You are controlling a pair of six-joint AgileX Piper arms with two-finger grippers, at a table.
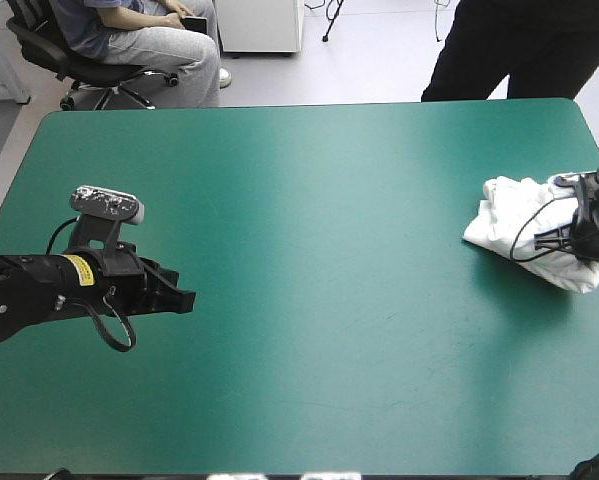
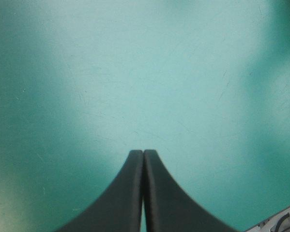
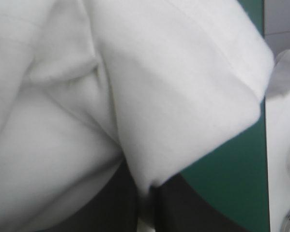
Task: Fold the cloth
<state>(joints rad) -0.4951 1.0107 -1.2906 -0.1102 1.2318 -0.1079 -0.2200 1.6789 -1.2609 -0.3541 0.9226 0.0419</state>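
The white T-shirt [image 1: 524, 225] is held bunched up, partly raised off the table, near the table's right edge. My right gripper [image 1: 564, 240] holds the bunched cloth up by its right side. In the right wrist view the T-shirt [image 3: 159, 87] fills nearly everything ahead, and a fold of it runs down between the black fingers of the right gripper [image 3: 147, 193], which are all but shut on it. Far from the cloth, my left gripper [image 1: 189, 298] hovers over the left part of the table. Its fingers meet in one pointed arch in its own view [image 2: 144, 153], with only bare cover ahead.
The teal-green cover [image 1: 329, 250] stretches bare between the two arms. The bunched cloth is held close to the table's right edge [image 3: 263, 121], with floor showing past it in the right wrist view.
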